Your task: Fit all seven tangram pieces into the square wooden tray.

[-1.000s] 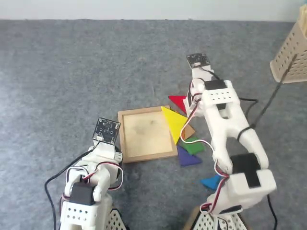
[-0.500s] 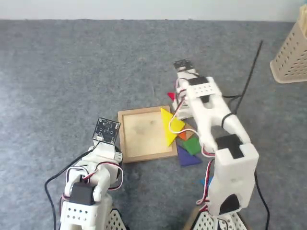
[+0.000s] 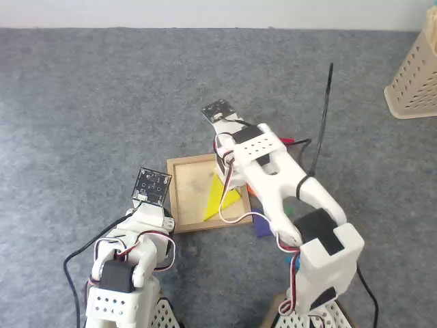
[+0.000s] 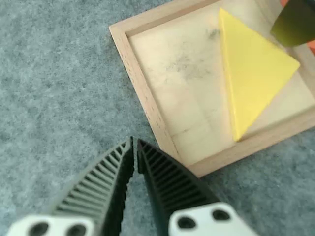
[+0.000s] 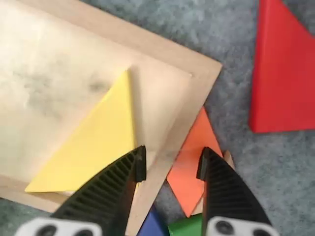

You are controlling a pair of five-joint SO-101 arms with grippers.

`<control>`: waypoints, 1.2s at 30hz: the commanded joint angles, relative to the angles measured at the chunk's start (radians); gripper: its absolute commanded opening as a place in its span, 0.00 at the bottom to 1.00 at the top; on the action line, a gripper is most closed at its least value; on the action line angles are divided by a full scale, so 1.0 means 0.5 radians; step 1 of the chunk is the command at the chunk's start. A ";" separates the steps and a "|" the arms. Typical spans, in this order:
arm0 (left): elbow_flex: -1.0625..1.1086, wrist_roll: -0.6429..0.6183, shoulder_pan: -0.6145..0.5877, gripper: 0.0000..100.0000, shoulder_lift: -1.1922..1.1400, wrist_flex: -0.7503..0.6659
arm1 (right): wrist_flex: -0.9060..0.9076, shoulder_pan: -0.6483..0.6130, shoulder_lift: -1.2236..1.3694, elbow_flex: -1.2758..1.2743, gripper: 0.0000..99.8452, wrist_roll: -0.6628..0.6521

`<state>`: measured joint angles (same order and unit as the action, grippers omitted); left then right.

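Observation:
The square wooden tray [image 3: 179, 198] lies in the middle of the grey mat. A yellow triangle [image 3: 222, 195] lies in its right half, one tip reaching the front rim. My right gripper [image 5: 172, 160] hangs open just above the tray's right rim [image 5: 197, 73], beside the yellow triangle [image 5: 93, 147] and over an orange piece [image 5: 194, 152]. Nothing sits between its fingers. A red triangle [image 5: 283, 73] lies beyond on the mat. My left gripper [image 4: 134, 147] is shut and empty, on the mat just outside the tray's left rim [image 4: 142, 93], apart from the yellow triangle [image 4: 251, 83].
The right arm [image 3: 266, 164] stretches over the tray's right side and covers most loose pieces. Bits of a purple piece [image 3: 261, 227] and a green piece [image 5: 189, 228] peek out beside it. A cream slotted basket [image 3: 413, 75] stands at the far right. Bare mat lies left of the tray.
The right arm swung left over the tray. The yellow triangle went with it from the right rim into the tray, and the gripper now stands open beside it. The left arm kept still.

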<state>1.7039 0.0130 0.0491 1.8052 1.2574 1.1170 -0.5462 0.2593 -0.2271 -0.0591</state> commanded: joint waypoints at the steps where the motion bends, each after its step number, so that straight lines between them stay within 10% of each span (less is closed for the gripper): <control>1: -0.038 -0.015 0.012 0.01 0.043 0.012 | -0.035 -0.054 -0.130 0.003 0.18 0.003; 36: -0.038 -0.015 0.012 0.01 0.043 0.012 | -0.041 0.290 -0.115 -0.015 0.18 -0.077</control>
<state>1.7039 0.0130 0.0491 1.8052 1.2574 1.0756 -0.3606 0.2777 -0.2424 -0.0882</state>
